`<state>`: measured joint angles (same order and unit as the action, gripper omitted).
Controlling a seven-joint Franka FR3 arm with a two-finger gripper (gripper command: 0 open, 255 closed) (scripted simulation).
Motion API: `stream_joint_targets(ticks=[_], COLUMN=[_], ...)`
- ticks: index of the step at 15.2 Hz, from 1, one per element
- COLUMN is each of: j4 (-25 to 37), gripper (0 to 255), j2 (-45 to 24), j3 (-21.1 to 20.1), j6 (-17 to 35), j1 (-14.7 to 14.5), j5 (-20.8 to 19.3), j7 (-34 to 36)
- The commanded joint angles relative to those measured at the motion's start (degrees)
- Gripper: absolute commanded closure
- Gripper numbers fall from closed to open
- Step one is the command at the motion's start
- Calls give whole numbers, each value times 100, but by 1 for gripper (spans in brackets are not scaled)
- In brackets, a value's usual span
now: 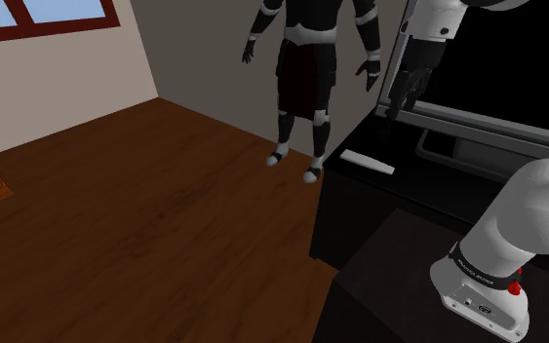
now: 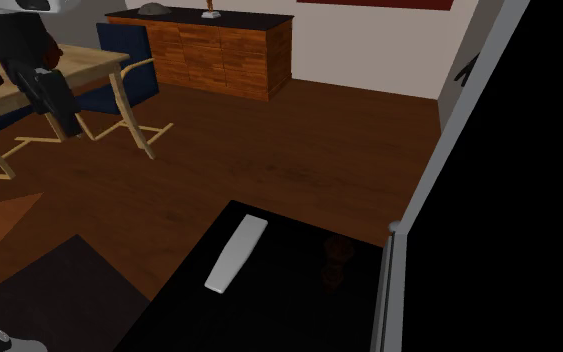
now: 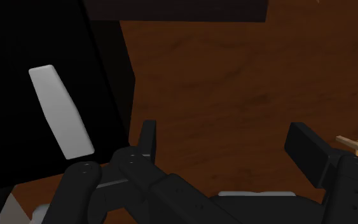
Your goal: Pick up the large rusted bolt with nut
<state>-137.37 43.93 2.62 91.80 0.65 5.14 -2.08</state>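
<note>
The bolt with nut point(image 2: 335, 257) is a small, dark rust-brown piece standing on the black cabinet top point(image 2: 289, 310), close to the grey screen frame. My black gripper point(image 2: 61, 112) hangs high above the floor, well off to the second exterior view's left of the bolt. In the shoulder view the gripper point(image 1: 400, 101) is in the air above the cabinet's far end. In the wrist view the gripper point(image 3: 228, 149) is open with nothing between its fingers point(image 3: 147, 137), and brown floor lies below it.
A flat white bar point(image 2: 236, 253) lies on the cabinet top beside the bolt, also in the wrist view point(image 3: 60, 109). A large dark screen with a grey frame point(image 2: 397, 270) stands along the cabinet. A dark humanoid figure point(image 1: 306, 68) stands on the wooden floor. Chairs and a table point(image 2: 89, 70) stand farther off.
</note>
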Motion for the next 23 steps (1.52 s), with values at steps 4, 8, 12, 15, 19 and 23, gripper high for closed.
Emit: stream_joint_targets(ticks=[4,8,12,15,19,23], j4=[-2,85,274,484,851,1320], gripper=[0,0,0,0,0,0], j2=[-290,-759,-1310,-1772,-2443,-3177], j3=[293,680,1062,1343,1708,2049], j6=[260,617,972,1225,1532,1788], j1=[136,299,435,517,605,688], j5=[-242,-521,-731,-831,-873,-789], j7=[-338,-776,-1204,-1526,-1968,-2435])
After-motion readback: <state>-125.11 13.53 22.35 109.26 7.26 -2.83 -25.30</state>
